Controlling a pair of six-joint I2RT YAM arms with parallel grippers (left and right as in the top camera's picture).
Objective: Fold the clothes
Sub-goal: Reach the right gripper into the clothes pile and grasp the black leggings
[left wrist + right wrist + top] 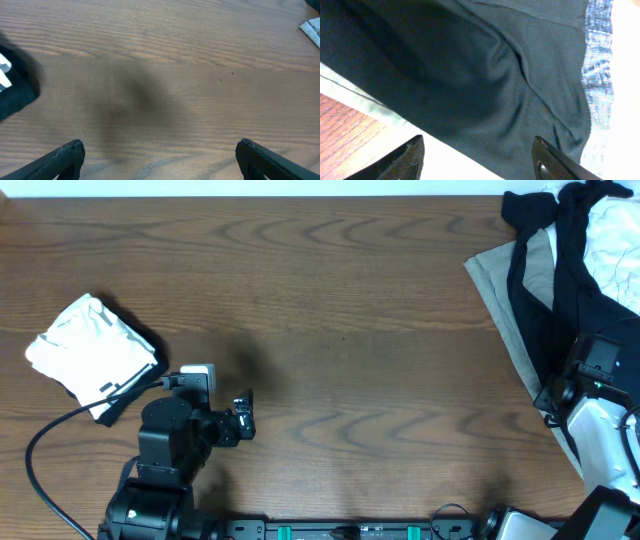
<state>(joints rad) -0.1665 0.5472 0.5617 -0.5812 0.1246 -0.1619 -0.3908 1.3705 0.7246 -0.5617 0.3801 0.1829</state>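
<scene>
The clothes lie heaped at the table's far right: black trousers (560, 270) draped over a khaki piece (505, 305), with white cloth (615, 230) behind them. A folded white garment (95, 355) rests at the left. My right arm (598, 370) hangs over the lower part of the heap. In the right wrist view the right gripper (477, 142) is open, its fingers wide apart just above the black trousers (470, 75), whose edge runs between them. The left gripper (160, 155) is open over bare wood, near the front left (243, 420), holding nothing.
A black cable (55, 430) loops from the left arm past the folded white garment. The wooden table (350, 330) stretches between the two arms. A corner of the khaki cloth (312, 30) shows at the left wrist view's upper right.
</scene>
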